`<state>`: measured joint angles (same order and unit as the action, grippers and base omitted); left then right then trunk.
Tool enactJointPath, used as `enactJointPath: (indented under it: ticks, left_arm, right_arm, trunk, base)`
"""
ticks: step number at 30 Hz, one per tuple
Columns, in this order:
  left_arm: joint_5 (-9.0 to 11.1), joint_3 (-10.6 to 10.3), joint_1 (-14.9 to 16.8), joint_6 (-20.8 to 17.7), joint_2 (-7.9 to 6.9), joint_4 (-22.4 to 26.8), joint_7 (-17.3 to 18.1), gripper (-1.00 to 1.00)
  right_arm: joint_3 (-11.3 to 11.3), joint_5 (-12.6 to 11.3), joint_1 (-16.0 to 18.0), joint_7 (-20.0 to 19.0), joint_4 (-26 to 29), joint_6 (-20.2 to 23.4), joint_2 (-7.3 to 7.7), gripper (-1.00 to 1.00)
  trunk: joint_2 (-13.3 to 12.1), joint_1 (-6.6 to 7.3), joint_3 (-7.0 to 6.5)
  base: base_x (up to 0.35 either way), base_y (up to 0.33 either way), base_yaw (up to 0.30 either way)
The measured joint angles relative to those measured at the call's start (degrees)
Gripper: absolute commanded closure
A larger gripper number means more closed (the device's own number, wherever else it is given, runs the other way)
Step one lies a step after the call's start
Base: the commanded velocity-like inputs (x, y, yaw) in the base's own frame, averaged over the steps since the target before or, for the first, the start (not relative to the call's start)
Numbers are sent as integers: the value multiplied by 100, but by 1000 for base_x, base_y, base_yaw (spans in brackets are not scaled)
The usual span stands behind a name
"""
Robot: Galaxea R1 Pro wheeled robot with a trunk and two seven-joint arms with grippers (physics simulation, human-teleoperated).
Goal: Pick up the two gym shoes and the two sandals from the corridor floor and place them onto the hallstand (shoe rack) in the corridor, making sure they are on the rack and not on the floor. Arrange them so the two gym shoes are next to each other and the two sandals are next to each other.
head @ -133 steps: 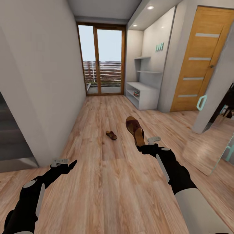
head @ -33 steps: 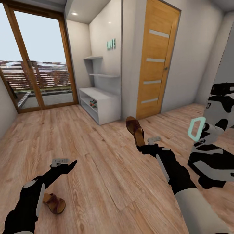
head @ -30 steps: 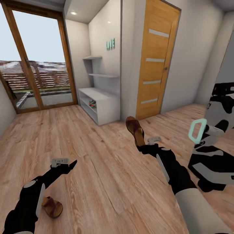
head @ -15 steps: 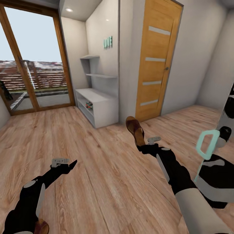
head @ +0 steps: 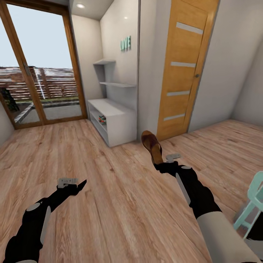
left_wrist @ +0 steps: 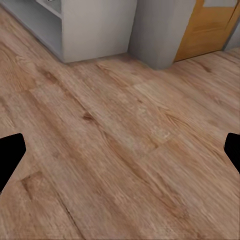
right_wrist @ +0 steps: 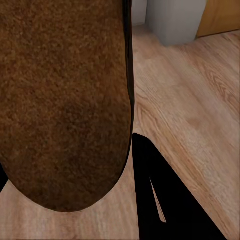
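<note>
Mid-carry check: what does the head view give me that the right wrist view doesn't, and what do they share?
Head view alone: the gym shoes on the hallstand's lower shelf, the open left gripper, and the glass doors. Right wrist view alone: a close look at the sandal's brown underside. Shared: the sandal in the right gripper, the hallstand, wooden door and corridor floor.
</note>
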<state>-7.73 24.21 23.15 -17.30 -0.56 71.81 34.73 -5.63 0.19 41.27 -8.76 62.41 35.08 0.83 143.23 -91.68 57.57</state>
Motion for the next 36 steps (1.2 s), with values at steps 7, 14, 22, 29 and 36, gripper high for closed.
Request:
enactJointPath:
  ticks: [7, 14, 22, 29, 36]
  left_arm:
    - [0, 0, 0, 0, 0, 0, 0, -100]
    - [0, 1, -1, -1, 0, 2, 0, -100]
    - [0, 1, -1, -1, -1, 2, 0, -100]
    - [0, 0, 0, 0, 0, 0, 0, -100]
    - [0, 0, 0, 0, 0, 0, 0, -100]
  right_arm:
    - [0, 0, 0, 3, 0, 0, 1, 100]
    - [-1, 1, 1, 3, -2, -1, -1, 100]
    - [1, 2, 0, -1, -1, -2, -1, 100]
    - [1, 1, 0, 0, 0, 0, 1, 100]
    - [1, 0, 0, 2, -8, 0, 0, 100]
  trunk:
    - [0, 0, 0]
    - [0, 0, 21]
    - [0, 0, 74]
    - [0, 0, 92]
    - [0, 0, 92]
  base:
    - [349, -4, 2]
    - [349, 0, 116]
    - [349, 0, 190]
    - [349, 0, 48]
    - [349, 0, 3]
